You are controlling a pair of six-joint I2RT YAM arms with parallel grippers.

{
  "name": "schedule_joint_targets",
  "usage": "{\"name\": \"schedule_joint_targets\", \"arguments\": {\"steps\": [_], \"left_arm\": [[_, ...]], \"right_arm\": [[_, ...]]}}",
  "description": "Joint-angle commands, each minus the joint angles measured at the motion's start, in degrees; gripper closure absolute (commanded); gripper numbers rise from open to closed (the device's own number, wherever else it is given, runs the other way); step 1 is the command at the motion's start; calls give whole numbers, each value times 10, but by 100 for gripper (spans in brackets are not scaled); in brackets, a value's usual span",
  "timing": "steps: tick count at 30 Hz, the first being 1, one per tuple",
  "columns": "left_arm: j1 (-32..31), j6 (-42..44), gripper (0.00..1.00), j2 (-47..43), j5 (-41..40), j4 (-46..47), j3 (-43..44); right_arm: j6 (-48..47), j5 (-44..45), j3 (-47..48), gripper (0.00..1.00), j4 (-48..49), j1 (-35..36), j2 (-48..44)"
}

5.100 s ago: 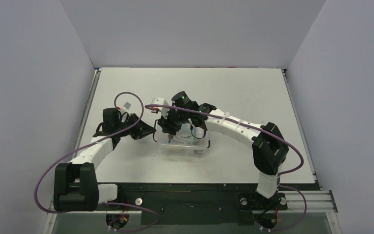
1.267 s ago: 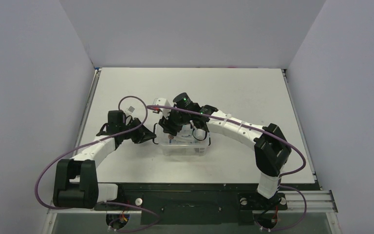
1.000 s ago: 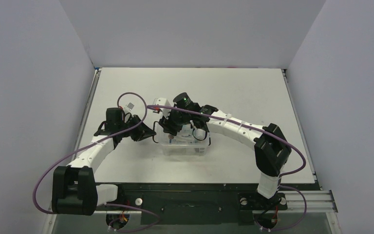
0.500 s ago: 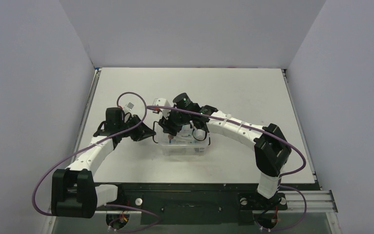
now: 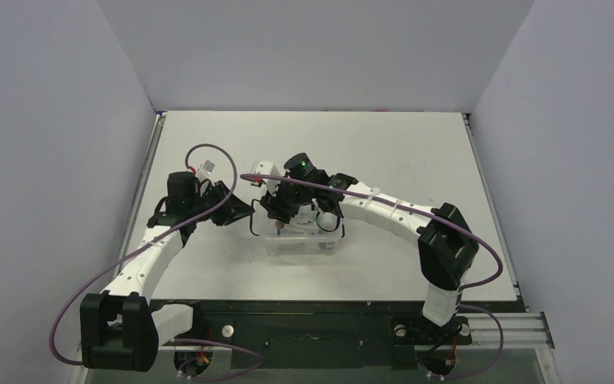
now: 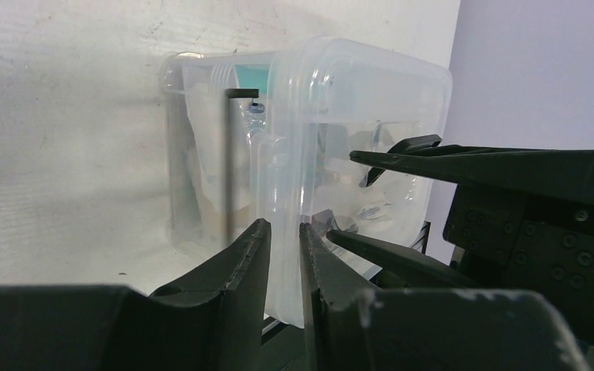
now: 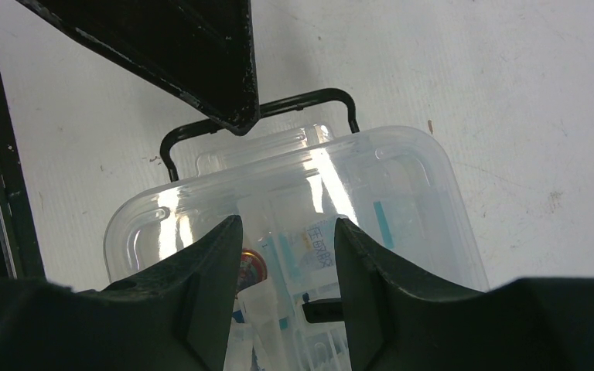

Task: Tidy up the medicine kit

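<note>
The medicine kit [image 5: 300, 240] is a clear box with its lid on, at the table's middle. It also shows in the left wrist view [image 6: 356, 100] and the right wrist view [image 7: 402, 185]. My left gripper [image 5: 249, 214] is at its left end, jaws slightly open at the kit's clear plastic rim, beside a black wire clip [image 6: 229, 170]. My right gripper [image 5: 286, 214] hovers over the lid, open [image 7: 288, 232], with a short black handle piece [image 7: 321, 309] by one finger. Packets and a red-topped tin [image 7: 254, 267] show through the lid.
The white table [image 5: 416, 160] has grey walls on three sides and a metal rail along its left edge. Purple cables loop over both arms. The kit's wire clip [image 7: 302, 100] sticks out toward the left gripper's finger [image 7: 201, 54].
The left arm has swung a little left and back, its gripper staying at the kit's left end. The kit has barely moved. The right arm has barely moved.
</note>
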Motion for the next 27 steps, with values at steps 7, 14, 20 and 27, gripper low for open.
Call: {"name": "schedule_joint_targets", "arguments": {"steps": [7, 14, 20, 27], "left_arm": [[3, 2, 80, -16, 0, 22, 25], [4, 10, 73, -23, -22, 9, 22], [37, -9, 63, -17, -13, 42, -20], [39, -16, 52, 4, -3, 70, -44]], "right_arm": [[-3, 27, -27, 56, -76, 4, 10], [-2, 28, -27, 56, -76, 5, 9], [0, 30, -31, 56, -76, 6, 6], [-1, 32, -34, 56, -76, 6, 5]]}}
